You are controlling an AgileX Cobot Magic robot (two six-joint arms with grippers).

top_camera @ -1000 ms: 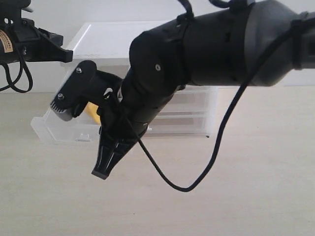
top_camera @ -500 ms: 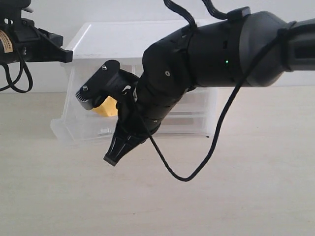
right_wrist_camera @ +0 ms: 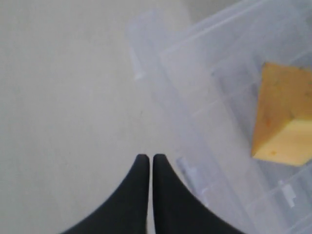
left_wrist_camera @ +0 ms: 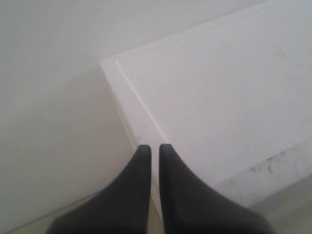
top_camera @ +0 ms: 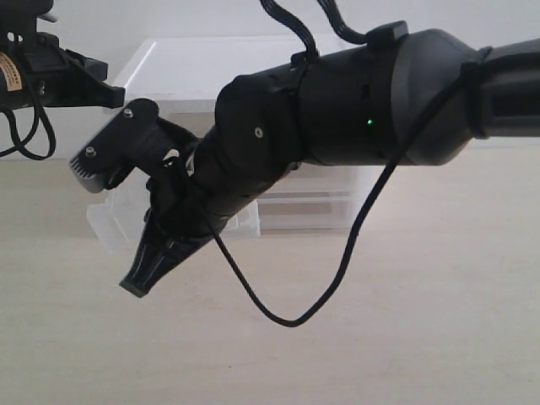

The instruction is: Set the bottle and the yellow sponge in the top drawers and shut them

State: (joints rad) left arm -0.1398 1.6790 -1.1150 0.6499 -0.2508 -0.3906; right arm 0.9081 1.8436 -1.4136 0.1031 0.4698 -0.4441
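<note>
- Right gripper [top_camera: 137, 285]: the jaws are pressed together with nothing between them. The fingers point down and to the left in the exterior view, over the bare table [top_camera: 405, 337].
- In the right wrist view, the right gripper [right_wrist_camera: 147, 157] hangs over the table [right_wrist_camera: 63, 97], just beside the front wall of the open top drawer [right_wrist_camera: 170, 97].
- Left gripper [top_camera: 110, 93]: the jaws are together and empty. It is held high at the upper left of the exterior view. In its own wrist view the left gripper [left_wrist_camera: 153, 146] is above a corner of the cabinet [left_wrist_camera: 219, 97] top.
- Yellow sponge [right_wrist_camera: 282, 117]: it lies inside the open top drawer, clear of both grippers. The right arm hides it in the exterior view.
- Top drawer [top_camera: 114, 224]: translucent, and it projects forward from the left side of the cabinet [top_camera: 211, 67].
- Cable [top_camera: 295, 321]: a black loop hangs below the right arm.
</note>
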